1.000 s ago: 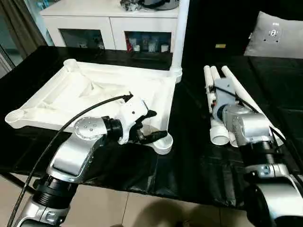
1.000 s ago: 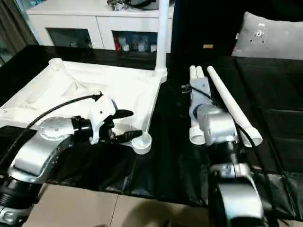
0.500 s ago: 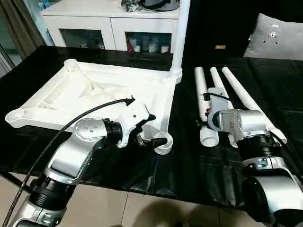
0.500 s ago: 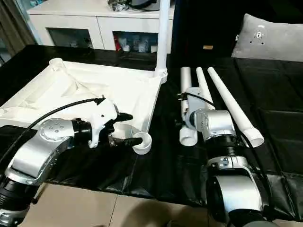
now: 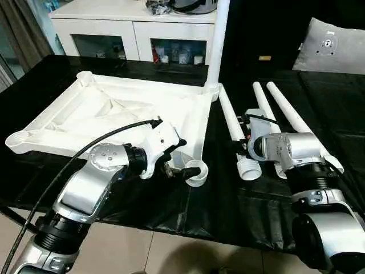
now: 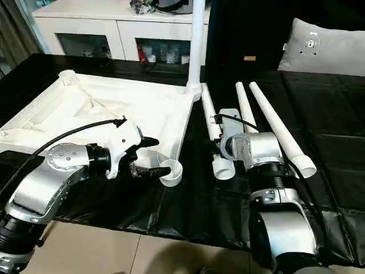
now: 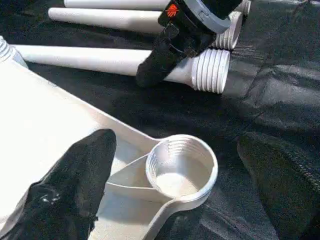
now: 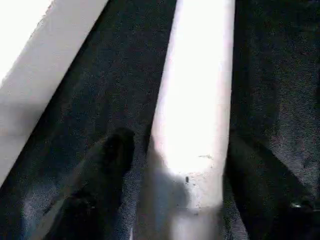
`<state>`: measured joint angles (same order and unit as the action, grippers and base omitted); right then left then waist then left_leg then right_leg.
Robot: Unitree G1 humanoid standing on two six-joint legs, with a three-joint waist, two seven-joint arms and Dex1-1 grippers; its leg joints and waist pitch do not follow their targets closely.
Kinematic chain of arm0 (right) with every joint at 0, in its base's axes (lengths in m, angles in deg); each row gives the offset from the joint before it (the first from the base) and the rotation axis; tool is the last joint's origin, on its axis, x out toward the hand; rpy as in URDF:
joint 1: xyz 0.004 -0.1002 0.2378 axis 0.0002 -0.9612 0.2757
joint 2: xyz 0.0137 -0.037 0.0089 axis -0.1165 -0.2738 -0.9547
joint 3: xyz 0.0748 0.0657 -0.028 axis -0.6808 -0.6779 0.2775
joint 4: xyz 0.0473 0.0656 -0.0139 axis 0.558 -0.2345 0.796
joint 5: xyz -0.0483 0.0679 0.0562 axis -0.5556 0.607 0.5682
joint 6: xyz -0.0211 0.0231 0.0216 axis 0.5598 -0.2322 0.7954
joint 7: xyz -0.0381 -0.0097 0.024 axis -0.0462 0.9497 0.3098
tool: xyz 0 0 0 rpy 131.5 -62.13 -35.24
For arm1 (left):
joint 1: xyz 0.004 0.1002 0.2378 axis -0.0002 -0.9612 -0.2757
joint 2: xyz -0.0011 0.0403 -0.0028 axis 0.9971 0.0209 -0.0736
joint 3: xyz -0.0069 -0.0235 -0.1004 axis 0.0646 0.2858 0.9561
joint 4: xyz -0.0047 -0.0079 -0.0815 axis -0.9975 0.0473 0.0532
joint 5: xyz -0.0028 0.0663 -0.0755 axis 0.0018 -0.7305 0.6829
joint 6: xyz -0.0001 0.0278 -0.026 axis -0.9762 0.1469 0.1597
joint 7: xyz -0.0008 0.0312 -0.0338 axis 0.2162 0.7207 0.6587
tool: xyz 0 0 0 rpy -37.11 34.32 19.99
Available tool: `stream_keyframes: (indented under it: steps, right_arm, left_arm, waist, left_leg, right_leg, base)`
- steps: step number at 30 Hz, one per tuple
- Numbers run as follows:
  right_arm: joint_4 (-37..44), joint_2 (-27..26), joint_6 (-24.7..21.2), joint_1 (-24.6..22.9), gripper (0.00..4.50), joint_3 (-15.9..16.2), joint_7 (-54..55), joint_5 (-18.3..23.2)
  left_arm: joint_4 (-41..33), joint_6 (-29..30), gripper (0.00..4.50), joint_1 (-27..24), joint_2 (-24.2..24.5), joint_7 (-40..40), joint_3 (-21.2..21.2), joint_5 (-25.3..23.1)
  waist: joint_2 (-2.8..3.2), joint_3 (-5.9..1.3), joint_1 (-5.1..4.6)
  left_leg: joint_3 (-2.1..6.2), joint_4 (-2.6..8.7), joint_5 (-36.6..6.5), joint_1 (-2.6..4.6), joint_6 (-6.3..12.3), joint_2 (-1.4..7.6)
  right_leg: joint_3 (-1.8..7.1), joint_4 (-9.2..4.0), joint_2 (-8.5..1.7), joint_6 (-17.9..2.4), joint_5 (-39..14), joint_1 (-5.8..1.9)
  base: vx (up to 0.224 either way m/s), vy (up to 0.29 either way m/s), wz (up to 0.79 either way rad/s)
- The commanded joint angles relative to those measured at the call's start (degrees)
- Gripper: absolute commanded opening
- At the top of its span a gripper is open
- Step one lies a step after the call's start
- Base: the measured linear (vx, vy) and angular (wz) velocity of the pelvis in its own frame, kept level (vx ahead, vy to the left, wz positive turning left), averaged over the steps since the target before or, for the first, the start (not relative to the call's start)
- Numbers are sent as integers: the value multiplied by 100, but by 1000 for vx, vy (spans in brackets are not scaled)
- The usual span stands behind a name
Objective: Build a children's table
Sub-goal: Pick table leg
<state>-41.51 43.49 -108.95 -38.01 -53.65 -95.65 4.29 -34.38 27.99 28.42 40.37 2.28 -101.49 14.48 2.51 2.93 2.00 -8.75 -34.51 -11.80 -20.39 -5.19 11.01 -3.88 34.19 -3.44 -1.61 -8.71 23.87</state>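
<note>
Black sheet (image 5: 228,200): upturned white tabletop (image 5: 114,108), three loose legs (image 5: 293,117).

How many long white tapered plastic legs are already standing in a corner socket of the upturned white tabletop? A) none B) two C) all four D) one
D: one long white tapered leg stands upright in the far corner socket of the upturned white plastic tabletop, while three more white legs lie flat on the black cloth beside it.
</note>
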Motion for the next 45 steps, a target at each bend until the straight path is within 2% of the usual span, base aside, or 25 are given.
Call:
stream_keyframes:
  steps: [1, 6, 8, 14, 18, 19, 20, 22, 23, 24, 25, 26, 27, 28, 29, 30, 31, 32, 33, 34, 40, 41, 42, 44, 45]
  right_arm:
    - [-39, -10, -124, -95, 274, 56, -30, 78]
    - [-61, -7, -125, -71, 250, 57, -51, 89]
    - [-42, -7, -140, -76, 216, 61, -66, 81]
    - [92, 2, -176, -175, 200, 46, -76, 127]
    - [244, -20, 19, -287, 197, -60, -55, 185]
    - [457, -76, 140, -426, 196, -310, 27, 312]
    - [457, -76, 140, -426, 196, -310, 27, 312]
    - [738, -171, 65, -581, 193, -605, 119, 484]
    - [850, -205, 106, -643, 193, -676, 157, 522]
    - [871, -212, 118, -655, 193, -687, 163, 529]
    - [929, -228, 169, -688, 192, -708, 166, 545]
    - [951, -234, 187, -700, 191, -716, 168, 551]
    - [1209, -277, 494, -857, 190, -765, 206, 563]
    - [1277, -297, 563, -896, 190, -789, 228, 570]
    - [1459, -374, 949, -989, 190, -890, 321, 594]
    - [1666, -487, 1248, -1050, 190, -1063, 444, 672]
    - [1844, -579, 1222, -1051, 189, -1269, 536, 802]
    - [1984, -648, 1265, -1046, 189, -1428, 540, 940]
    - [2112, -697, 1314, -1058, 188, -1545, 434, 1101]
    - [2183, -712, 1482, -1089, 188, -1587, 221, 1246]
    - [2428, -883, 1911, -1160, 187, -2076, -422, 2079]
    - [2604, -943, 1982, -1205, 187, -2155, -742, 2415]
    - [2669, -976, 1973, -1213, 187, -2200, -794, 2528]
    - [2978, -1017, 1835, -1309, 187, -2225, -1133, 2900]
    - [3112, -1008, 1702, -1367, 187, -2188, -1298, 3067]
  left_arm:
    - [-59, 29, 441, 58, 31, 45, -37, 1]
    - [0, 19, 441, 65, 41, 62, -61, -26]
    - [2, 22, 441, 62, 45, 66, -67, -26]
    - [2, 31, 441, 66, 52, 91, -110, -11]
    - [6, 24, 441, 65, 69, 95, -113, -11]
    - [18, 12, 441, 63, 85, 98, -108, -17]
    - [18, 12, 441, 63, 85, 98, -108, -17]
    - [35, 8, 441, 50, 88, 121, -69, -7]
    - [40, 4, 441, 40, 92, 126, -57, -2]
    - [41, 3, 441, 38, 94, 127, -55, -1]
    - [44, 0, 441, 34, 99, 128, -53, 1]
    - [45, -2, 441, 32, 101, 128, -52, 2]
    - [50, -29, 441, 23, 88, 144, -30, 20]
    - [51, -35, 441, 21, 85, 148, -23, 26]
    - [56, -42, 441, 39, 54, 167, 9, 56]
    - [72, -63, 441, 74, 2, 211, 67, 96]
    - [125, -102, 441, 139, -92, 320, 158, 123]
    - [190, -121, 441, 209, -191, 440, 251, 146]
    - [275, -139, 441, 294, -300, 590, 346, 161]
    - [359, -151, 441, 379, -399, 733, 424, 162]
    - [907, -95, 445, 1050, -1167, 1702, 1206, 515]
    - [991, -87, 448, 1247, -1386, 1909, 1465, 737]
    - [1006, -45, 450, 1306, -1466, 1968, 1562, 836]
    - [1035, 126, 450, 1534, -1755, 2158, 1904, 1222]
    - [1039, 216, 450, 1617, -1860, 2197, 2017, 1376]
  waist:
    - [-71, -397, 24]
    - [-88, -395, 20]
    - [-82, -397, 16]
    - [-85, -399, 14]
    - [-84, -393, 22]
    - [-117, -395, 19]
    - [-106, -395, 25]
    - [-82, -388, 13]
    - [-97, -384, 13]
    - [-49, -384, 18]
    - [-73, -380, 9]
    - [-63, -379, 18]
    - [-27, -383, 19]
    - [-44, -393, 18]
    - [-30, -402, 23]
    - [-30, -397, 25]
    - [21, -396, 24]
    - [9, -422, 26]
    - [-6, -411, 18]
    - [33, -416, 28]
    - [-8, -418, 62]
    - [-20, -427, 71]
    - [-19, -438, 91]
    - [-82, -444, 107]
    - [-74, -445, 117]
  left_leg:
    - [-47, 351, -515, -26, 101, 76]
    - [-49, 349, -517, -32, 93, 74]
    - [-48, 348, -503, -35, 95, 72]
    - [-51, 343, -486, -34, 106, 67]
    - [-52, 345, -517, -30, 103, 70]
    - [-54, 352, -495, -34, 110, 72]
    - [-47, 356, -509, -30, 109, 71]
    - [-51, 358, -609, -17, 89, 69]
    - [-55, 362, -653, -12, 82, 63]
    - [-41, 367, -681, -3, 62, 67]
    - [-47, 369, -722, -1, 54, 66]
    - [-46, 372, -737, 1, 43, 65]
    - [-37, 372, -740, 2, 27, 66]
    - [-42, 369, -711, -5, 21, 64]
    - [-32, 374, -673, -5, 23, 65]
    - [-39, 375, -666, -10, 29, 76]
    - [-46, 368, -702, -2, 9, 68]
    - [-34, 365, -626, 0, 20, 60]
    - [-46, 362, -591, -9, 69, 49]
    - [-40, 359, -617, -7, 89, 45]
    - [-48, 340, -546, -41, 259, 41]
    - [-63, 324, -524, -47, 294, 23]
    - [-55, 316, -499, -46, 325, 32]
    - [-45, 315, -302, -79, 462, 42]
    - [-47, 311, -268, -86, 497, 38]
  right_leg:
    - [229, -359, -347, -974, -1591, -388]
    - [227, -363, -347, -949, -1655, -388]
    - [226, -363, -345, -942, -1646, -390]
    - [226, -361, -343, -951, -1597, -391]
    - [228, -374, -343, -894, -1686, -386]
    - [232, -372, -342, -868, -1667, -391]
    - [227, -369, -343, -864, -1692, -393]
    - [226, -387, -340, -843, -1811, -377]
    - [223, -411, -332, -803, -1903, -375]
    - [219, -399, -340, -808, -1940, -372]
    - [217, -422, -331, -786, -1989, -364]
    - [215, -428, -329, -770, -2008, -364]
    - [215, -414, -332, -776, -1994, -364]
    - [219, -416, -330, -753, -1887, -372]
    - [216, -400, -329, -787, -1816, -380]
    - [223, -409, -339, -794, -1778, -366]
    - [226, -413, -339, -798, -1771, -354]
    - [221, -382, -325, -827, -1617, -386]
    - [226, -385, -299, -872, -1459, -381]
    - [219, -378, -302, -890, -1440, -389]
    - [200, -422, -315, -896, -1542, -407]
    - [195, -426, -314, -903, -1548, -420]
    - [195, -426, -323, -923, -1505, -420]
    - [186, -394, -324, -971, -1301, -436]
    - [183, -394, -322, -979, -1295, -441]
  base:
    - [0, 0, 0]
    - [0, 0, 0]
    - [0, 0, 0]
    - [0, 0, 0]
    - [0, 0, 0]
    - [0, 0, 0]
    - [0, 0, 0]
    - [0, 0, 0]
    - [0, 0, 0]
    - [0, 0, 0]
    - [0, 0, 0]
    - [0, 0, 0]
    - [0, 0, 0]
    - [0, 0, 0]
    - [0, 0, 0]
    - [0, 0, 0]
    - [0, 0, 0]
    - [0, 0, 0]
    - [0, 0, 0]
    - [0, 0, 0]
    - [0, 0, 0]
    - [0, 0, 0]
    - [0, 0, 0]
    - [0, 0, 0]
    - [0, 0, 0]
